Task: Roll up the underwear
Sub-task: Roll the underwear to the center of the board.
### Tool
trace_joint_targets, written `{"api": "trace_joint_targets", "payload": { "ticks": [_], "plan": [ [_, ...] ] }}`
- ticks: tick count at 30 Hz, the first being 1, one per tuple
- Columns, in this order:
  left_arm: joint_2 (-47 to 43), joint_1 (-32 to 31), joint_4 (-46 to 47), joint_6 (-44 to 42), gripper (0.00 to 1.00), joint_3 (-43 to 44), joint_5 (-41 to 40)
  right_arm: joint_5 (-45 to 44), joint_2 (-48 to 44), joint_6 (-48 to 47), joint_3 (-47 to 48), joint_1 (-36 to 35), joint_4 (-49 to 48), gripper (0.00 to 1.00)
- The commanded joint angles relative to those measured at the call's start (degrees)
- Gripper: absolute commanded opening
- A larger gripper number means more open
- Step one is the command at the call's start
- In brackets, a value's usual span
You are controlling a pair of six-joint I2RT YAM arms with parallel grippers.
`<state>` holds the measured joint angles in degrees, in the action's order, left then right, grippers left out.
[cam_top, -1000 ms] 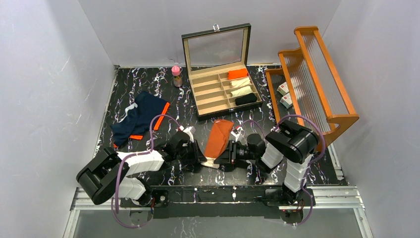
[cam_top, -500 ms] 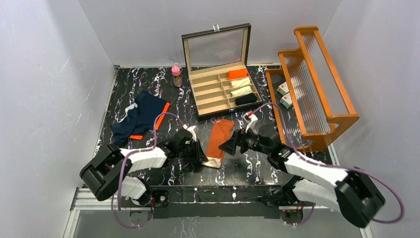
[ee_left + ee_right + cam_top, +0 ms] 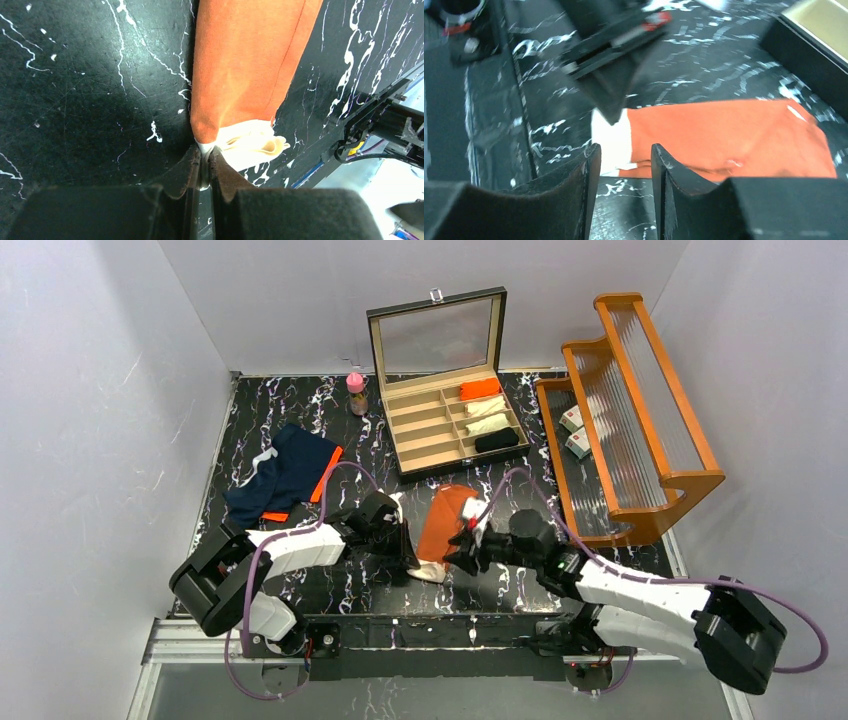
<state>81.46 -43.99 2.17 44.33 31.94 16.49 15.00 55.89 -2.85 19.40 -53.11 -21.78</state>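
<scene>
1 rust-orange soft cloth underwear (image 3: 441, 521) (image 3: 245, 65) (image 3: 724, 135), white waistband nearest the near edge, lies folded in a long flat strip on the black marbled table (image 3: 370, 455). 1 navy blue cloth underwear (image 3: 283, 475), orange-trimmed, lies unrolled well apart, left.

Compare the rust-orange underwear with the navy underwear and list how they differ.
Colour: the rust-orange underwear has a white waistband; the navy underwear has bright orange trim.
Shape: the rust-orange underwear is folded into a narrow strip; the navy underwear lies spread and rumpled.
Handling: the left gripper pinches the rust-orange underwear's waistband; nothing touches the navy underwear.
Both lie on the table, unrolled.
</scene>
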Motion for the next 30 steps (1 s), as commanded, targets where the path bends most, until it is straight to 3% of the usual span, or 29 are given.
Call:
{"api": "trace_joint_targets", "payload": {
  "ticks": [1, 5, 11, 26, 30],
  "plan": [
    [1.0, -0.3, -6.9, -1.6, 0.00, 0.7, 0.4, -8.0, 4.7, -23.2, 0.8, -12.7, -1.4, 0.48],
    [0.3, -0.3, -7.0, -1.5, 0.00, 0.4, 0.4, -13.7, 10.2, -28.7, 1.1, -18.9, -3.8, 0.48],
    [0.1, -0.3, -6.6, -1.0, 0.00, -0.2, 0.1, -14.5, 17.2, -33.4, 2.1, -23.0, -9.8, 0.48],
    [-1.4, -0.3, -6.6, -1.6, 0.00, -1.1, 0.6, -22.9, 24.9, -36.4, 1.1, -23.4, -13.7, 0.51],
    [-1.5, -0.3, -6.5, -1.7, 0.00, -1.3, 0.6, -22.9, 25.9, -34.5, 1.3, -23.4, -10.8, 0.46]
  ]
}}
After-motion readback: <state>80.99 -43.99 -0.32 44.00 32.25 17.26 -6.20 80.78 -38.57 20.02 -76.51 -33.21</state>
